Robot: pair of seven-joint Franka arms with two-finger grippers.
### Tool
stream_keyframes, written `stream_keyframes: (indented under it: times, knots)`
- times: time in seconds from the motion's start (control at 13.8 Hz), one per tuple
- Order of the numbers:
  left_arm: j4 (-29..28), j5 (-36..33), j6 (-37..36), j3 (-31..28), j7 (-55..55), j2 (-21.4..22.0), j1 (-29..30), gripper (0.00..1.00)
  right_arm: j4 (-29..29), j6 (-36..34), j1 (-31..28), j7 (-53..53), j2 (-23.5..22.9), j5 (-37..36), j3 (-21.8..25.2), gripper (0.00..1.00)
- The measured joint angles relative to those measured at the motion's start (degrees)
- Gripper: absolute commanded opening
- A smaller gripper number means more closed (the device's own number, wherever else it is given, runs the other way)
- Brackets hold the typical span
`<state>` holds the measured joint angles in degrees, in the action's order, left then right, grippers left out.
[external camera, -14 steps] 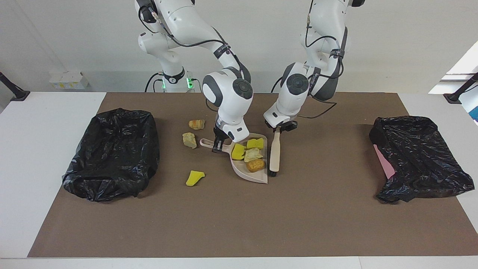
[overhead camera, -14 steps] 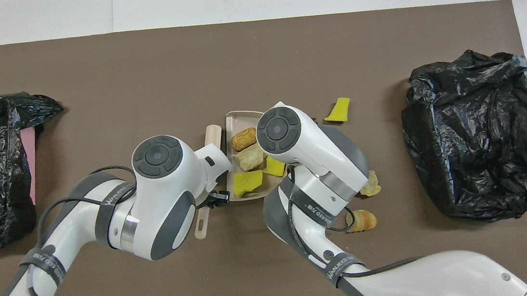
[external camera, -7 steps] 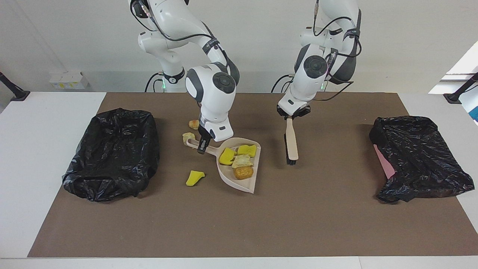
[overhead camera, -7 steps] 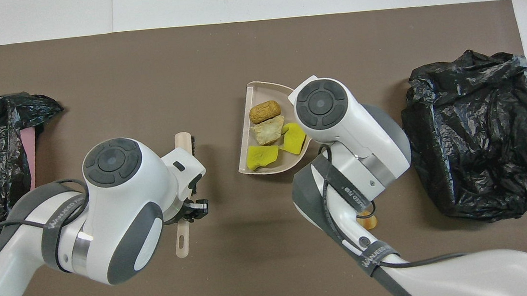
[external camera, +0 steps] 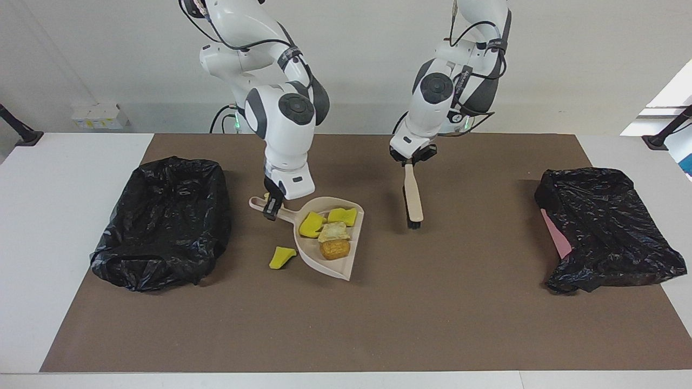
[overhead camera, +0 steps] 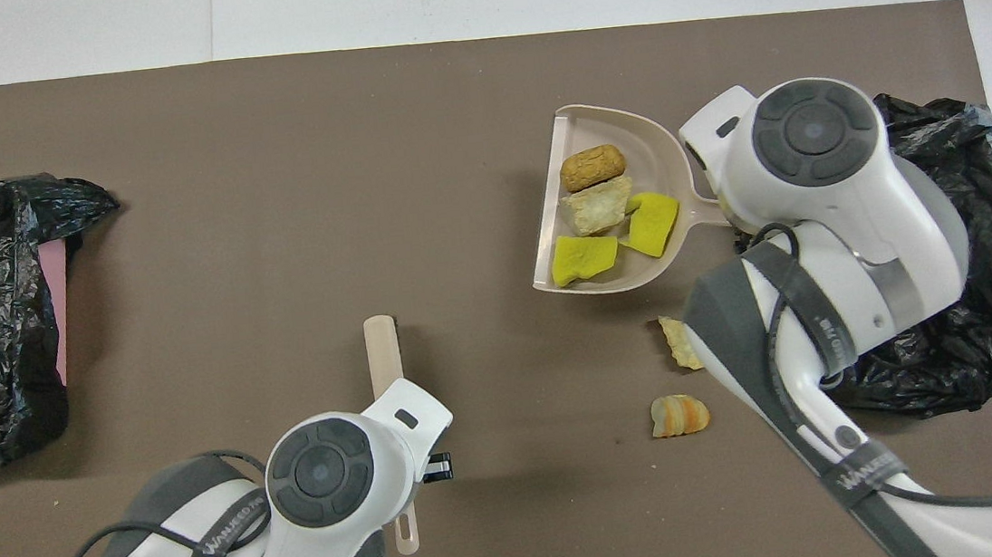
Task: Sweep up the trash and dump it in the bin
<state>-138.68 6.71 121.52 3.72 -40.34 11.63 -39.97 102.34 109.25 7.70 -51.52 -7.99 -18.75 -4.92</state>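
The right gripper (external camera: 272, 208), wrist pointing down, clamps the dustpan (external camera: 354, 237) handle, holding it raised with four trash lumps (external camera: 331, 233) inside. The left gripper (external camera: 409, 162) grips the hanging brush (external camera: 413, 197). Other lumps (overhead camera: 679, 415) lie on the mat (external camera: 378, 324) beside the black-lined bin (external camera: 165, 221).

A brown mat (external camera: 432, 324) is covering my white desk (external camera: 54, 216), and a small white box (external camera: 97, 116) is sitting against the wall past the desk's edge at the robots' end.
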Motion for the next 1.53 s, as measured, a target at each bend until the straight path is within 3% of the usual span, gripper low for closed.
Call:
stream_keyframes:
  times: [0.29,0.36,0.44,0.73,0.94,1.53]
  knots:
    - [-4.8,0.0,7.2,0.1,-7.2,0.3,-6.7,0.00,0.1,-5.5,-6.2,-1.0,4.4,0.0,0.1,0.00]
    - [-5.4,0.0,8.0,0.1,-7.8,-0.4,-7.4,0.59,0.0,-7.8,-7.6,-1.0,5.6,0.1,0.1,0.00]
    - [-5.5,0.1,8.3,0.1,-7.9,-1.1,-7.6,1.00,0.0,-10.0,-9.2,-1.0,6.7,0.1,0.1,0.00]
    - [-2.9,0.1,8.5,-1.0,-7.8,-2.0,-6.6,1.00,0.1,-14.9,-18.0,-4.3,7.6,2.9,0.2,0.00]
    - [0.9,0.0,8.4,-1.4,-5.8,-2.9,-1.1,1.00,0.3,-16.8,-24.0,-9.0,7.7,3.2,0.3,0.00]
    - [20.4,0.0,-2.4,-2.2,11.0,-12.2,15.8,1.00,-0.1,-26.9,-23.9,-9.3,8.3,-4.1,-0.2,0.00]
